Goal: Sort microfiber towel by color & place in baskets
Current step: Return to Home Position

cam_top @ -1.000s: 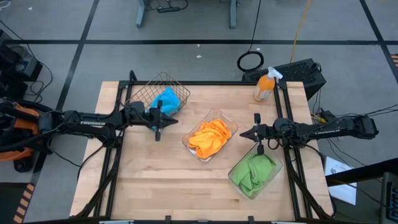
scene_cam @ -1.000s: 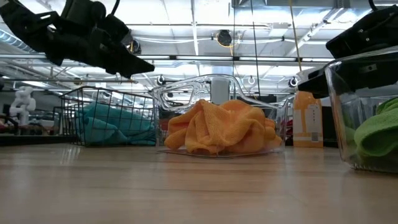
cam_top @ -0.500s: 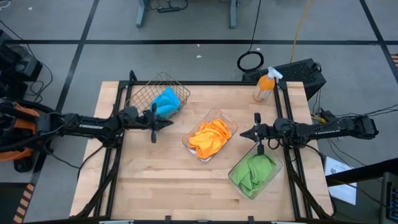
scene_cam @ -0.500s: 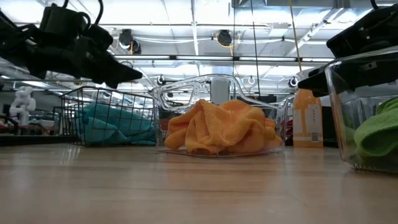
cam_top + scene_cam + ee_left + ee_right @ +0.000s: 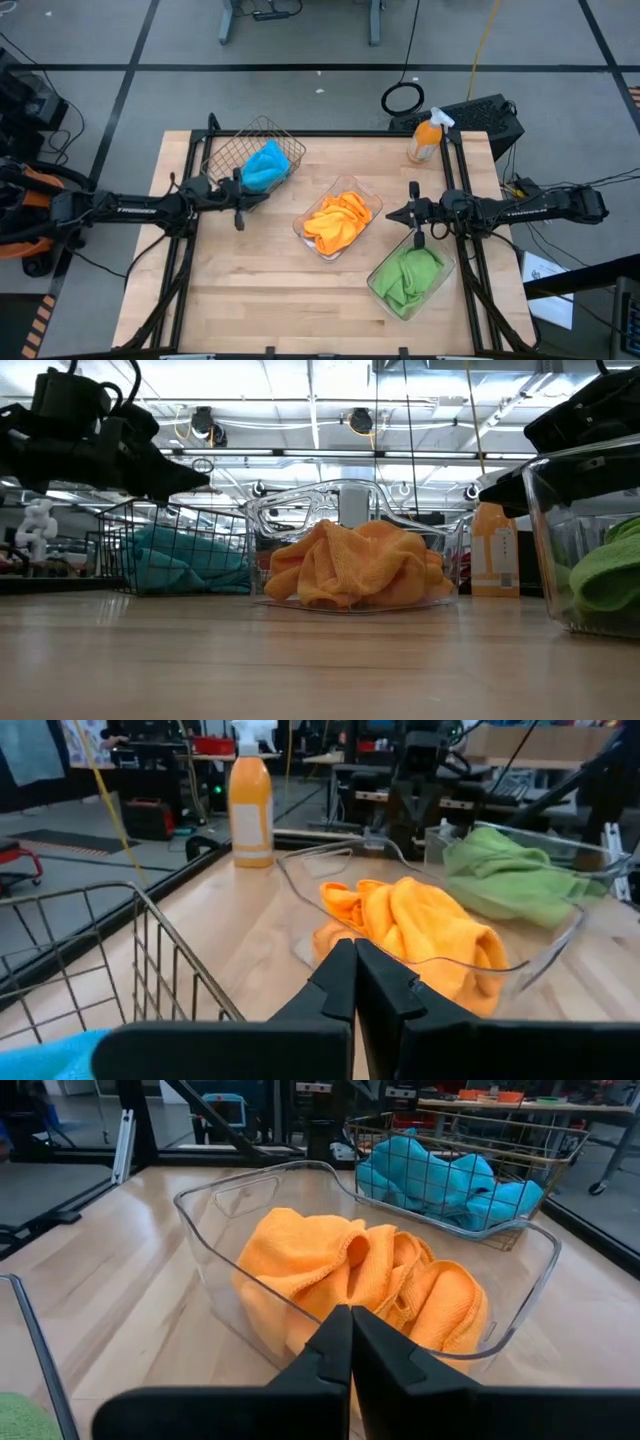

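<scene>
Blue towels (image 5: 265, 165) lie in the dark wire basket (image 5: 232, 150) at the far left. Orange towels (image 5: 335, 222) fill the clear tray (image 5: 360, 190) at the middle. Green towels (image 5: 407, 277) lie in a second clear tray (image 5: 440, 268) at the near right. My left gripper (image 5: 262, 198) is shut and holds nothing; it hangs level just in front of the wire basket and points at the orange tray (image 5: 540, 960). My right gripper (image 5: 392, 213) is also shut and holds nothing. It hovers between the two clear trays and points toward the orange towels (image 5: 350, 1270).
An orange spray bottle (image 5: 424, 138) with a white nozzle stands at the table's far right corner. Bare wood lies along the near edge and the near left (image 5: 240, 290). A dark frame rail (image 5: 190, 250) runs along each side of the table.
My left gripper has drawn back toward the table's left edge and sunk a little, staying shut and holding nothing. It has come away from above the wire basket's near right corner. The towels and baskets have not moved.
</scene>
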